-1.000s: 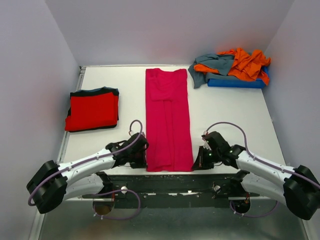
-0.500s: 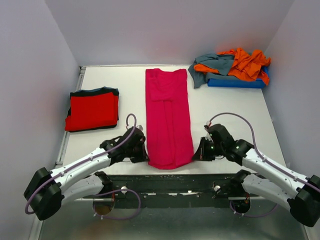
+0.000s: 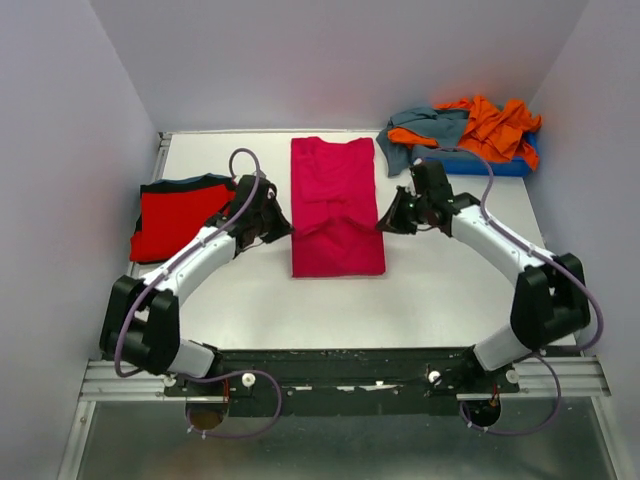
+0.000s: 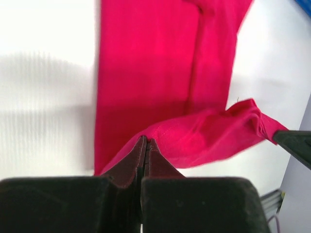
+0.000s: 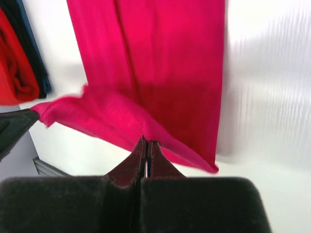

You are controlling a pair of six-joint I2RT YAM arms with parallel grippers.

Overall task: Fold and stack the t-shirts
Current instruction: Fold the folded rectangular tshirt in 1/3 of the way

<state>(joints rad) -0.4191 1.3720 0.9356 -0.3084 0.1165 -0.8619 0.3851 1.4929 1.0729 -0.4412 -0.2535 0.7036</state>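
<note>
My left hand (image 4: pixel 146 143) is closed tight, and a corner of the magenta-pink t-shirt (image 3: pixel 337 215) is pinched between its two fingers. My right hand (image 5: pixel 145 143) is closed the same way on the opposite corner of the same hem. The hem hangs between both hands as a loose, slightly sagging band, lifted a little above the cloth below it. From the left wrist I see the dark tip of my right hand at the far end of this band.

The rest of the magenta-pink t-shirt lies flat in the middle of the tabletop (image 3: pixel 440 290) as a narrow strip, its sides folded in. Its near part is turned back over itself, so there is a straight fold at the near edge and the lifted hem is about halfway along the strip.

On my left side, apart from the strip, a red t-shirt (image 3: pixel 183 222) lies folded in a neat rectangle on top of a dark cloth (image 3: pixel 190 183), of which only the edge shows. At the far right corner, an orange t-shirt (image 3: pixel 495 128) and a grey-teal t-shirt (image 3: pixel 425 130) are heaped unfolded on a blue tray (image 3: pixel 470 166).
</note>
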